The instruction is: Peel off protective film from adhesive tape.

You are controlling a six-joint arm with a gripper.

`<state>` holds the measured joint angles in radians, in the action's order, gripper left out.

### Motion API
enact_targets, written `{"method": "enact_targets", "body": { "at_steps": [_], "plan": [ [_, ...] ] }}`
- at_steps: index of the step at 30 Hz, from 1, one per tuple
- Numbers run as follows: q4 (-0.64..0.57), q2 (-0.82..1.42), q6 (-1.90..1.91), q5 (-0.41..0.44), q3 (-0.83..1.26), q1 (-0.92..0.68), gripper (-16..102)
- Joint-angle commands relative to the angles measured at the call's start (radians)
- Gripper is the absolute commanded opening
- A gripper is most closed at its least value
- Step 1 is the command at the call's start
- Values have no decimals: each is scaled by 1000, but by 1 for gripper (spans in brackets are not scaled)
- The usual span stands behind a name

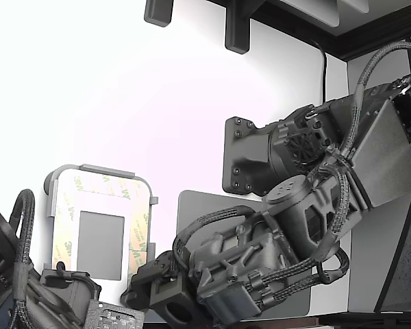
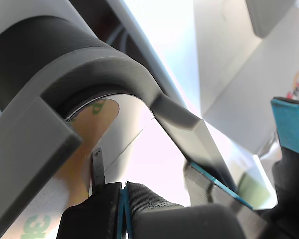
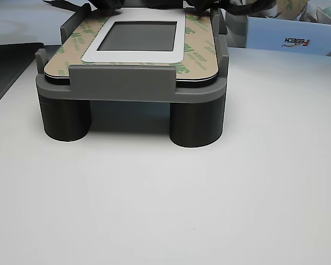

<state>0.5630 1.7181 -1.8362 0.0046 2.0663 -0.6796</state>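
A white plate (image 3: 133,56) with a grey square (image 1: 101,244) rests in a grey fixture (image 3: 132,83). The peach-tan protective film (image 1: 138,236) with green 3M logos frames the square and covers the adhesive tape, which does not show on its own. My gripper (image 1: 138,291) sits at the fixture's lower corner on the exterior view's right. Up close in the wrist view, the gripper (image 2: 123,191) has its jaws pressed together beside the film (image 2: 89,124) at the rounded plate corner. Whether any film is pinched between them is hidden.
A second dark arm (image 1: 27,291) sits low at the exterior view's left, against the fixture. A large plain grey pad (image 1: 205,205) lies beside the fixture, partly under my arm. The fixture stands on round dark legs (image 3: 196,121) on a white table (image 3: 165,210). A white box (image 3: 289,38) stands behind.
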Motion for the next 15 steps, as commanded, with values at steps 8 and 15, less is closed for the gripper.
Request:
{"method": "enact_targets", "body": {
  "at_steps": [8,15],
  "plan": [
    [-21,23,-14,3,2,20,-10],
    [-46,29,-20,-3,28,29,-10]
  ]
}}
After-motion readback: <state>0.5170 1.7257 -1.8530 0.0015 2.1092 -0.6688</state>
